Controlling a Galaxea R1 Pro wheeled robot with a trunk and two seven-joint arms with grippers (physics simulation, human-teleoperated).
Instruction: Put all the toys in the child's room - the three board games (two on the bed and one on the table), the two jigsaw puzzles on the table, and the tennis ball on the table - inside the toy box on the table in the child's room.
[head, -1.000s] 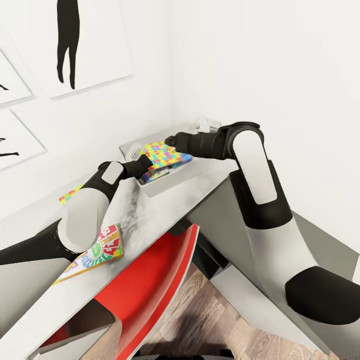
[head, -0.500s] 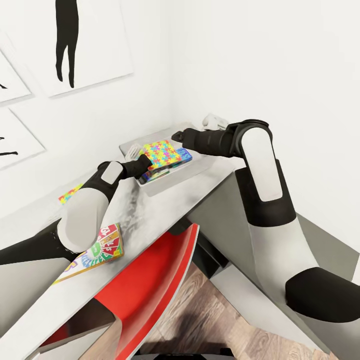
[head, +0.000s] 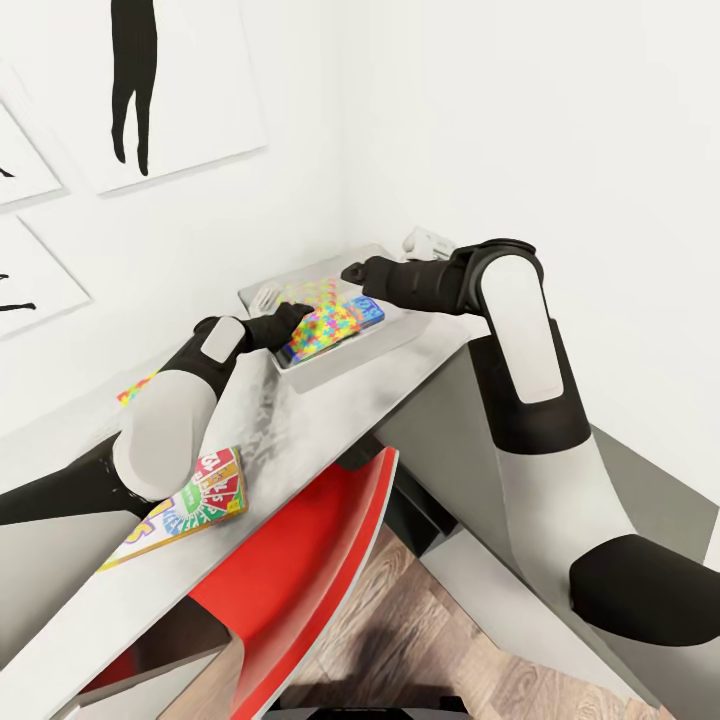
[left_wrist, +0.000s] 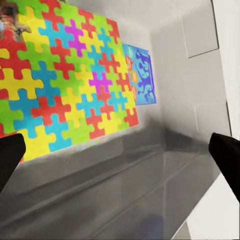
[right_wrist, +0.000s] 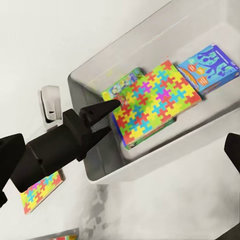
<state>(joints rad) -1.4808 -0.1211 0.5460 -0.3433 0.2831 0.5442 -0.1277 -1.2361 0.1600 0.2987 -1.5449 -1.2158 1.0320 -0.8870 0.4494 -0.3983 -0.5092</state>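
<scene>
Left gripper (right_wrist: 111, 107) stood with its fingers spread wide at the toy box (head: 372, 338), just beside the larger jigsaw puzzle (head: 322, 326) and holding nothing. Half a second before, that puzzle had been raised flat above the rim; now it lay lower, inside the box, tilted across the game boxes beneath it. Right gripper (head: 352, 272) also stood wide apart and empty, hovering at the box's far edge, about one o'clock from the puzzle, much as it had half a second earlier.

Inside the box the right wrist view showed three things: one puzzle mat, a blue board game (right_wrist: 210, 68) with orange drawings partly under its edge, and a green-bordered board game (right_wrist: 123, 85) peeping out on the other side.

On the table (head: 300, 425) outside lay two more toys: the smaller jigsaw puzzle (right_wrist: 40, 192) at about eight o'clock from the box, partly hidden behind the left arm in the head view, and the SKIP-BO game (head: 190, 508) near the table's front edge, at seven o'clock.
</scene>
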